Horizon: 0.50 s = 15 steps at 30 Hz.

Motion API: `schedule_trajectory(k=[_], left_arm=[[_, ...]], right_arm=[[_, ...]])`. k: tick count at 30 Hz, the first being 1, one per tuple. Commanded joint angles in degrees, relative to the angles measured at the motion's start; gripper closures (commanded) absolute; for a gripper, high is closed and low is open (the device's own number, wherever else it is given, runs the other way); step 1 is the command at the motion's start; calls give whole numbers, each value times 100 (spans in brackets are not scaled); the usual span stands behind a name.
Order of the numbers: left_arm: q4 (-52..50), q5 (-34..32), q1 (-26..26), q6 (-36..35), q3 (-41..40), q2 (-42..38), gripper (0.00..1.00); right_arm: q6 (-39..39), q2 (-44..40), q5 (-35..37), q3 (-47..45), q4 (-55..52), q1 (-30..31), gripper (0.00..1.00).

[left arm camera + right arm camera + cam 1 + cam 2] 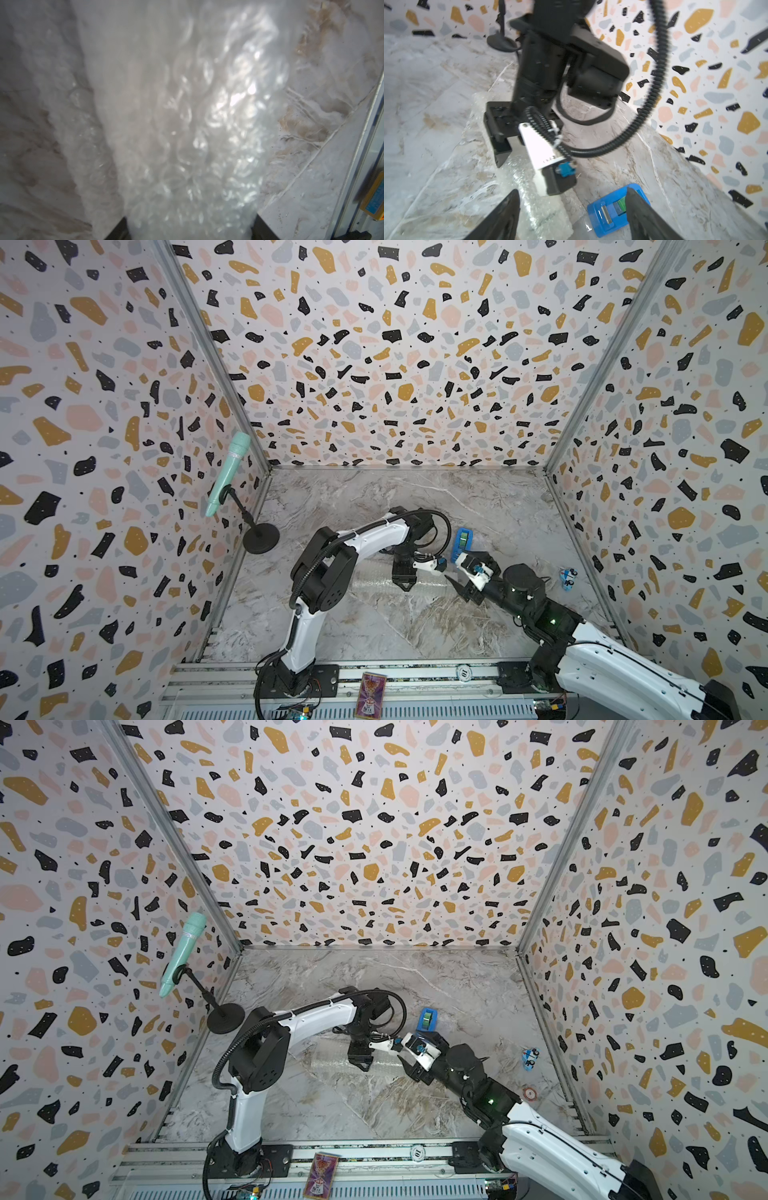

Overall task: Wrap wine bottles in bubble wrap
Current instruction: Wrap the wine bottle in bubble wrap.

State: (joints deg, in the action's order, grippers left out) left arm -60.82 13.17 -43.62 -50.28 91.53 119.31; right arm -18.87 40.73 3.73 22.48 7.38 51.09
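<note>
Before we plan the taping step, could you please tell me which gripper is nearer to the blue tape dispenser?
Right. The right gripper hangs open just beside the tape dispenser; the left gripper is farther off, astride the bubble wrap.

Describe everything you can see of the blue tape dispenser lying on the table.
The blue tape dispenser is a small flat block of bright blue plastic with rounded corners, lying on the marble table. A green roll shows through its middle, and a pale cutter strip crosses one end. It lies beside the rolled bubble wrap; nothing holds it.
</note>
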Motion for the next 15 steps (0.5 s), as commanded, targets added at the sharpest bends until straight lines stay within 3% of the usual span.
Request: schedule_trajectory(k=[1,4,5,10,15], left_arm=[[-196,58,64,166,57,342,31],[-116,70,65,185,81,375,20],[-75,72,64,185,51,360,0],[144,-10,78,185,-55,217,1],[403,-29,81,168,-283,-131,0]], right_arm=[[-1031,201,1171,-41,23,857,20],[-1510,653,1282,-40,149,1352,19],[-1499,819,1249,19,150,1360,19],[-1291,1214,1096,100,571,1296,20],[-769,814,765,118,624,820,21]])
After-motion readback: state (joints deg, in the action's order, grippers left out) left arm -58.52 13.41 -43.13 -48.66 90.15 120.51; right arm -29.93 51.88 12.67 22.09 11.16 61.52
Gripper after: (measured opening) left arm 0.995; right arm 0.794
